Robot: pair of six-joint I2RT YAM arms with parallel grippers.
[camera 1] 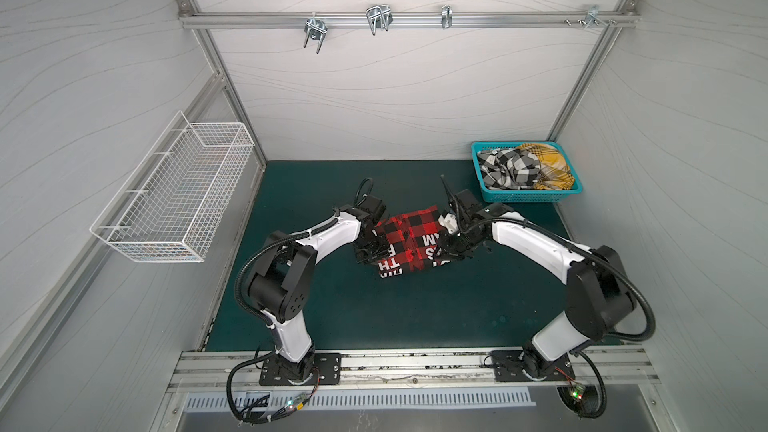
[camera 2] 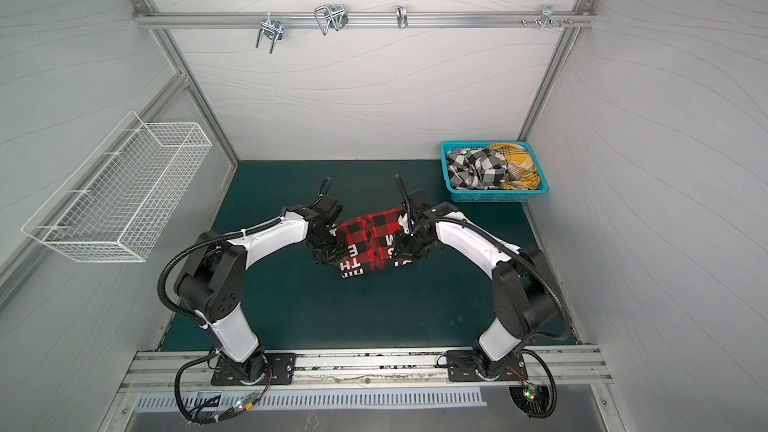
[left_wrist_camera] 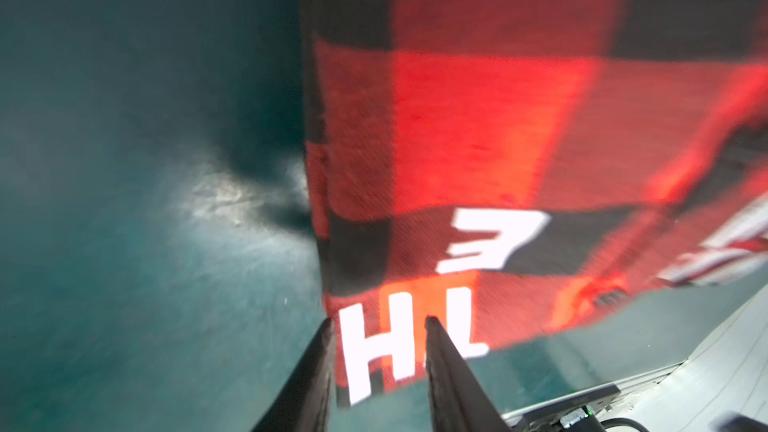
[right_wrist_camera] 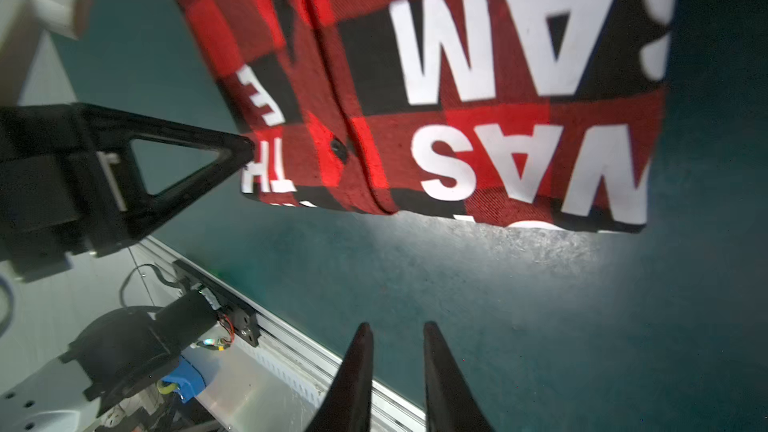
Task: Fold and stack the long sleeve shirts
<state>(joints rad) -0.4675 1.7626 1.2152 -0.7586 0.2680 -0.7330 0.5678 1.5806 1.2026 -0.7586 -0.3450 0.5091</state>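
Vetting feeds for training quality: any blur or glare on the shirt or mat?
Left wrist: the red plaid shirt is motion-smeared and its weave is lost; there is a glare hotspot on the green mat. Right wrist: shirt mostly crisp, another bright patch on the mat beside it. Both top views: evenly lit, no glare.

Red/blk plaid shirt folded, mid mat; b/w check shirt, yellow plaid shirt crumpled in basket.

Top views: bright, even, edges straight. My wrist views: dim, motion-blurred shirt, glare patch on desk.
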